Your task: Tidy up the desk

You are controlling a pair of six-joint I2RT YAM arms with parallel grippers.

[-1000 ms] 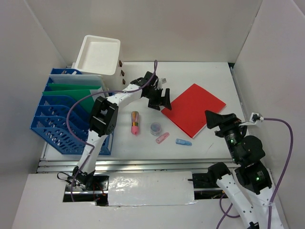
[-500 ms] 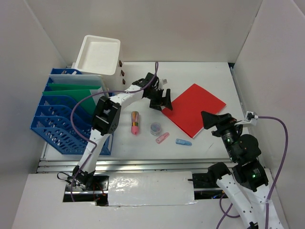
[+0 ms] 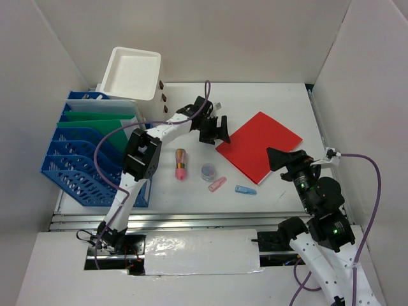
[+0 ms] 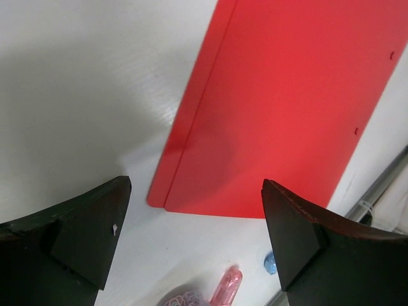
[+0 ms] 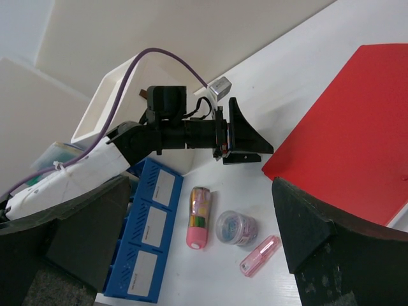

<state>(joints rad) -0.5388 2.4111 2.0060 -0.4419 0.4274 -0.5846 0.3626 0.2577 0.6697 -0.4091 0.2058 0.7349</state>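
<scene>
On the white desk [image 3: 268,95] a red folder [image 3: 259,145] lies slantwise right of centre. My left gripper [image 3: 220,131] hovers open over the folder's near-left corner [image 4: 167,194], holding nothing. My right gripper [image 3: 280,158] stands open and empty above the folder's near-right edge. Between its fingers in the right wrist view [image 5: 199,210] lie a pink-capped tube [image 5: 198,218], a clear jar of paper clips [image 5: 236,227] and a small pink stick [image 5: 260,255]. A small blue piece [image 3: 245,190] rests near the front rail.
A blue file rack [image 3: 89,153] holding green folders stands at the left edge. Behind it sits a white open-top box [image 3: 132,73] with brown knobs. White walls close in the desk on three sides. A silver rail [image 3: 191,220] runs along the front.
My right gripper has crept a little to the left, nearer the red folder. The left gripper has barely shifted and both stay open.
</scene>
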